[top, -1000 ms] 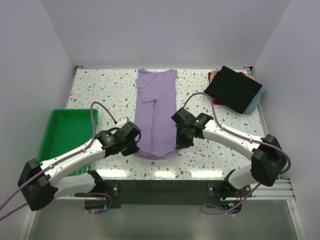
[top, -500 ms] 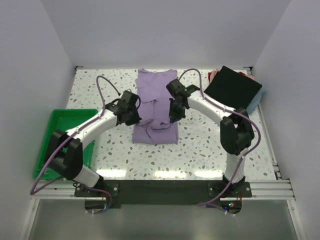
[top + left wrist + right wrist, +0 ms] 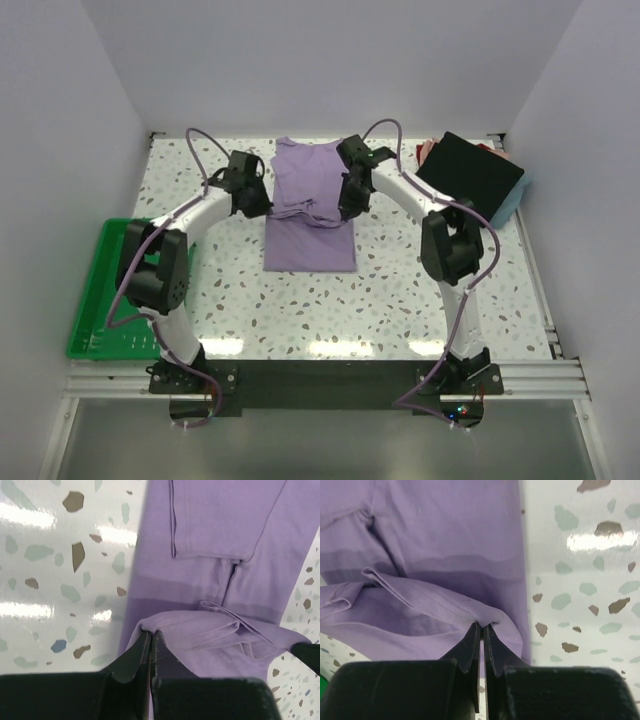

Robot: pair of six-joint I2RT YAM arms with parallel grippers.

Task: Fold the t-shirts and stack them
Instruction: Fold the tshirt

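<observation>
Left claw (image 3: 151,633), right claw (image 3: 481,626), both pinched tight on lavender t-shirt (image 3: 310,245) hem, folded over

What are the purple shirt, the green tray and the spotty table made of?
Purple shirt: soft matte cloth, probably cotton knit; it wrinkles and has stitched hems. Green tray: likely smooth plastic, by its even colour and moulded rim. Table: glossy speckled stone or laminate; lights reflect in it.

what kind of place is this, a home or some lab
Most likely a robot lab test cell, not a home: a left arm and right arm bolted to a speckled table, plain white walls boxing it in, a green tray and a half-folded purple t-shirt laid out.
</observation>
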